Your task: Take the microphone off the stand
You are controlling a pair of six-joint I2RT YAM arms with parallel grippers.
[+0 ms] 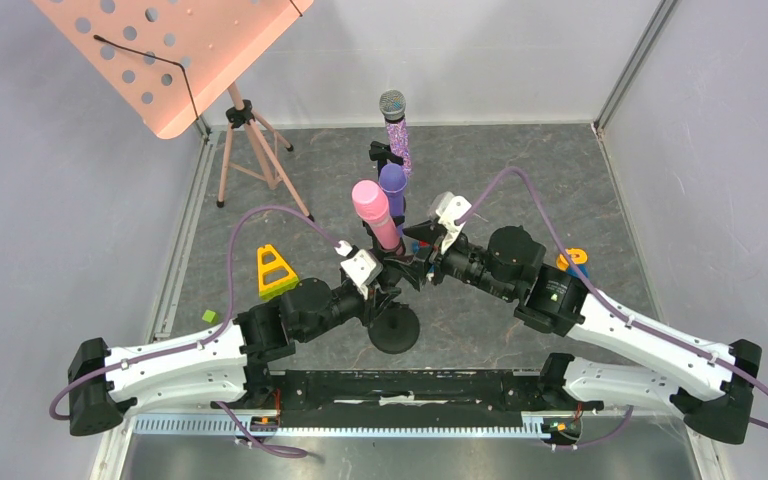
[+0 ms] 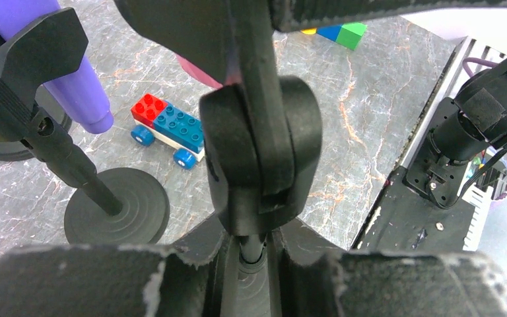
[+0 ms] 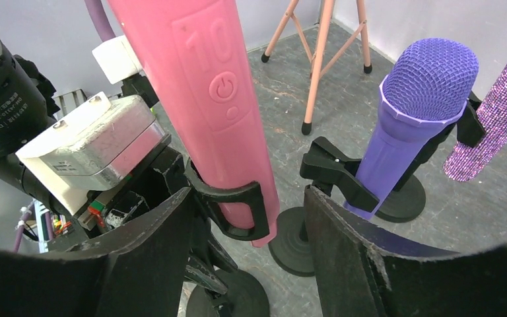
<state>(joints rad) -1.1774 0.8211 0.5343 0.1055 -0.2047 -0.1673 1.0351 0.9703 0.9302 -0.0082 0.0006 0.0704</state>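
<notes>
A pink microphone (image 1: 371, 208) stands tilted in the clip (image 3: 236, 206) of a black stand, whose round base (image 1: 395, 328) sits at table centre. It fills the upper left of the right wrist view (image 3: 204, 99). My left gripper (image 1: 390, 278) is shut on the stand's thin pole (image 2: 262, 246), just below its black swivel joint (image 2: 261, 158). My right gripper (image 3: 247, 197) is open, with its two fingers either side of the clip and the microphone's lower end, touching neither. In the top view the right gripper (image 1: 418, 252) is just right of the pink microphone.
A purple microphone (image 3: 416, 112) and a glittery one (image 3: 495, 119) stand in their own stands close behind. A pink music stand (image 1: 175, 50) on a tripod is at back left. A yellow triangle (image 1: 275, 270), a toy brick car (image 2: 168, 129) and loose bricks (image 2: 343, 32) lie around.
</notes>
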